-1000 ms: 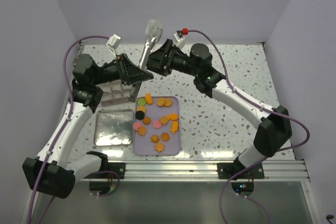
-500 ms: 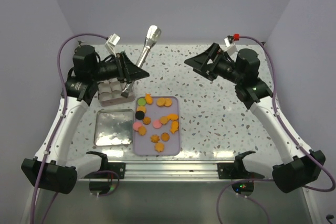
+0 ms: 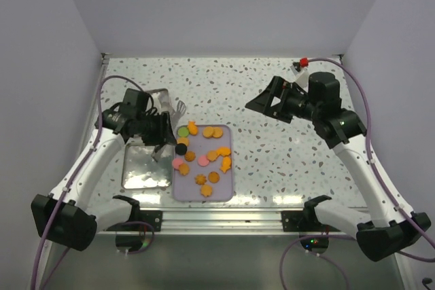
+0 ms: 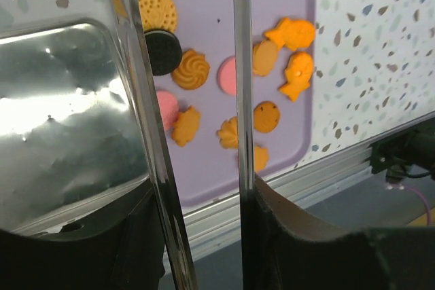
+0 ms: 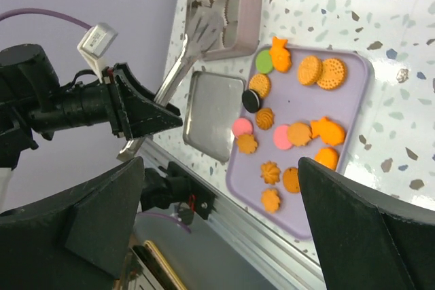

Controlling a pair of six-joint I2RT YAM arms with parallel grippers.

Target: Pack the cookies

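**Left hand**: clamped on the metal tongs, whose blades stand apart.
**Cookies**: loose on the lavender tray, directly ahead of this hand, under the blades.
**Right hand**: fingers apart, empty, well off to the side.
**Handling:** straddle one cookie, squeeze gently, and carry it level to the tin beyond the left hand.

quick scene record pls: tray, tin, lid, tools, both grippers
tray: purple tray, holds the cookies, mostly orange, two pink, one green, one black
tin: open tin, pleated cups inside, beyond the tray
lid: shiny metal lid, flat on the table left of the tray
left gripper: shut on the tongs, tong tips in the air near the tray
right gripper: open, empty, raised right of the tray
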